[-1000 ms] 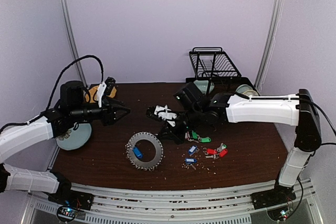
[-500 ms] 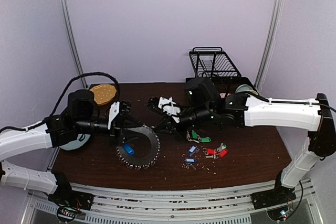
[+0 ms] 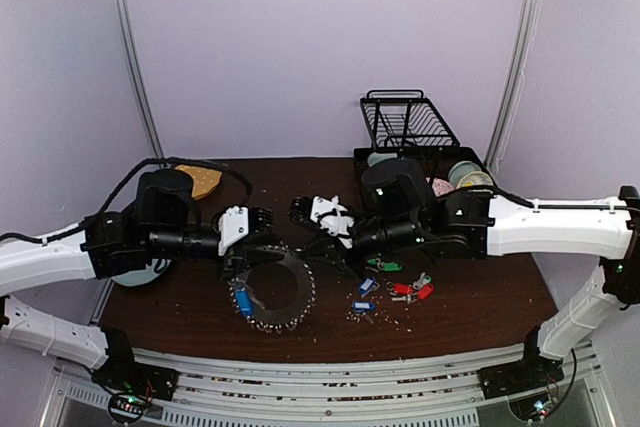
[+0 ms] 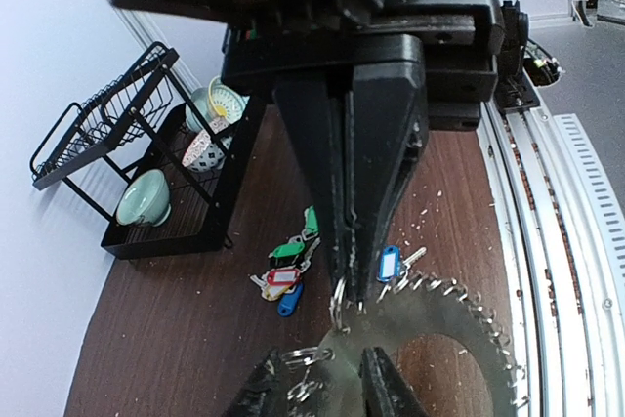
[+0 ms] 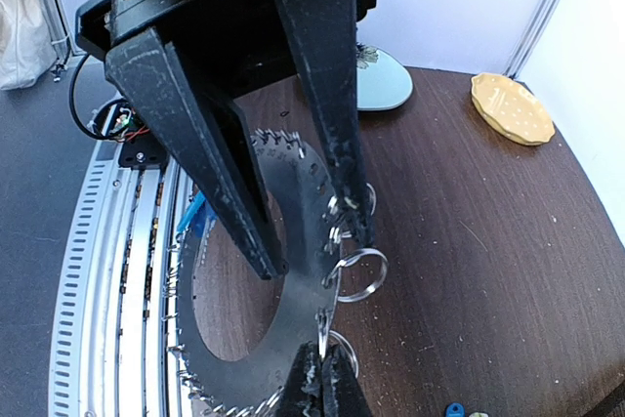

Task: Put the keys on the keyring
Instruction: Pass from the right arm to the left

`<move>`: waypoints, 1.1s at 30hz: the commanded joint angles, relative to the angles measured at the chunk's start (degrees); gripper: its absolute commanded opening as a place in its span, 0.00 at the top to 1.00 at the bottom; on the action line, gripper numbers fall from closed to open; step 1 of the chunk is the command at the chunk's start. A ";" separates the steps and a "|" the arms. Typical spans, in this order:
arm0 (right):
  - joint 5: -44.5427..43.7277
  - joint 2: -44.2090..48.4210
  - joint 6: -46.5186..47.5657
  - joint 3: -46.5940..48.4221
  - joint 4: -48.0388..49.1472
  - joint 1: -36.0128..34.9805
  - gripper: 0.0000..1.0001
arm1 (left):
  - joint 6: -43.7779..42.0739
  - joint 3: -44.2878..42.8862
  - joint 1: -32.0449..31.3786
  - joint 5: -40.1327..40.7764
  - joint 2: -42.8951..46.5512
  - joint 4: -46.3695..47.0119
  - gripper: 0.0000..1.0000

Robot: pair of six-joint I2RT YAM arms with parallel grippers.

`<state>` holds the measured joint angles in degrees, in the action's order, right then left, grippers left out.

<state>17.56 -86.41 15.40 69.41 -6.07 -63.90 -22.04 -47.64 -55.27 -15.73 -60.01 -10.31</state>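
Observation:
The keyring [image 3: 276, 324] is a flat silver band edged with many small split rings, at the table's front middle. A blue-tagged key [image 3: 242, 299] hangs on its left side. My right gripper [image 3: 258, 247] is shut on one split ring [image 4: 339, 298] at the band's far edge. My left gripper [image 3: 318, 247] is open, its fingers [image 5: 337, 158] straddling the band [image 5: 293, 241] beside that spot. Loose keys lie to the right: green [image 3: 388, 266], red [image 3: 405, 288] and blue [image 3: 364, 287]. They also show in the left wrist view [image 4: 283, 277].
A black dish rack [image 3: 410, 122] with bowls stands at the back right. A pale blue-grey plate [image 3: 150, 269] lies partly under my left arm, and a yellow dish [image 3: 200, 179] sits behind it. Crumbs dot the brown table. Metal rails run along the front edge.
My left arm has swung in to the keyring. My left gripper has come right over the band, open. My right gripper has stayed at the band's edge, shut on a split ring, and the keyring has shifted slightly.

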 commanded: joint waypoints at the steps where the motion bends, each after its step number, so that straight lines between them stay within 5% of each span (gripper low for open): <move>1: -2.47 3.40 0.95 -1.91 7.43 -1.24 1.00 | -1.62 -0.88 -0.36 3.32 -0.50 3.08 0.72; 14: -5.30 3.39 3.14 -2.87 14.05 -3.57 1.00 | -2.14 -1.13 -2.23 4.74 -3.23 5.47 0.75; 21: -4.72 3.31 3.26 -2.60 14.98 -3.66 1.00 | -2.19 -1.04 -2.30 4.92 -3.81 5.09 1.00; 24: -4.98 3.85 3.32 -2.78 15.36 -3.72 1.00 | -2.44 0.06 -2.30 6.28 -2.88 5.34 1.00; 27: -5.24 3.81 3.42 -2.41 15.28 -3.73 1.00 | -2.49 0.06 -2.30 8.28 -3.11 5.30 0.86; 33: -5.00 3.49 3.17 -2.08 15.74 -3.80 1.00 | -0.92 -0.58 -2.30 10.37 -4.02 5.82 0.90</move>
<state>9.85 -84.71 19.51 66.04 1.67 -66.50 -24.01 -48.38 -57.82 -9.65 -62.94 -6.17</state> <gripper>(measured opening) 0.009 0.136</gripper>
